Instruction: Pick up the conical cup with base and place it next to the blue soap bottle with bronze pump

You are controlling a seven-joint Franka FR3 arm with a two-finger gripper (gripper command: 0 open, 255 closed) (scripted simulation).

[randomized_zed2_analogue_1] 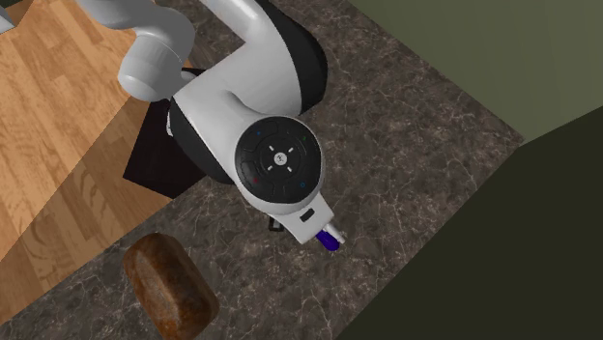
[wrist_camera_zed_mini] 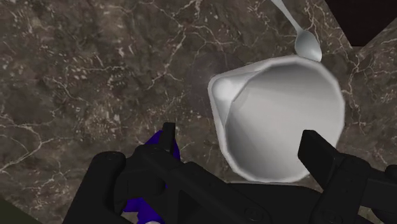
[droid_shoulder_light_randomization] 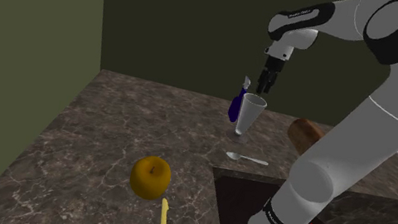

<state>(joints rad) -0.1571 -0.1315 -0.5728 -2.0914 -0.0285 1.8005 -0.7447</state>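
Gripper [droid_shoulder_light_randomization: 268, 84] open, just above conical cup [droid_shoulder_light_randomization: 251, 112]: pale grey, wide rim narrowing to small base, upright on worktop [droid_shoulder_light_randomization: 100, 140] beside blue bottle [droid_shoulder_light_randomization: 235, 105].

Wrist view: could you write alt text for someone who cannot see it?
A pale grey conical cup, seen from above, stands on a dark marbled countertop below two open black fingers. A blue bottle shows beside one finger, a silver spoon beyond the cup.
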